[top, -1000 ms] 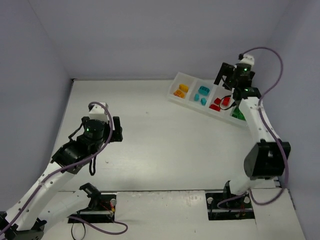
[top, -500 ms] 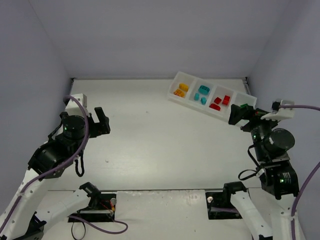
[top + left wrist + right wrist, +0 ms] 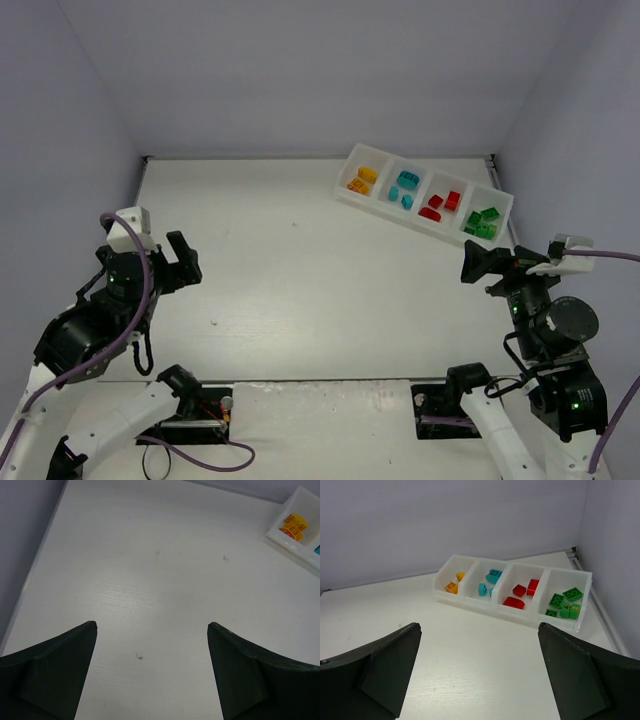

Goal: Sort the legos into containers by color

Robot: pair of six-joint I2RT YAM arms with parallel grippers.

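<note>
Left end effector (image 3: 151, 626): wide open, empty, over desk (image 3: 150, 555).
Right end effector (image 3: 479, 626): wide open, empty.
Tray (image 3: 480, 603): desk's 1 o'clock; orange legos (image 3: 451, 586), teal legos (image 3: 494, 574), red legos (image 3: 519, 590), green legos (image 3: 556, 600), one compartment each.

Legible marking is confined to the tray (image 3: 520, 616) on the worktop (image 3: 470, 655). In the tray's green end compartment, at the near wall, one green lego (image 3: 575, 611) bears a small yellow mark, possibly the numeral 2. The neighbouring green lego (image 3: 564, 611) bears a red mark, too small to read.
</note>
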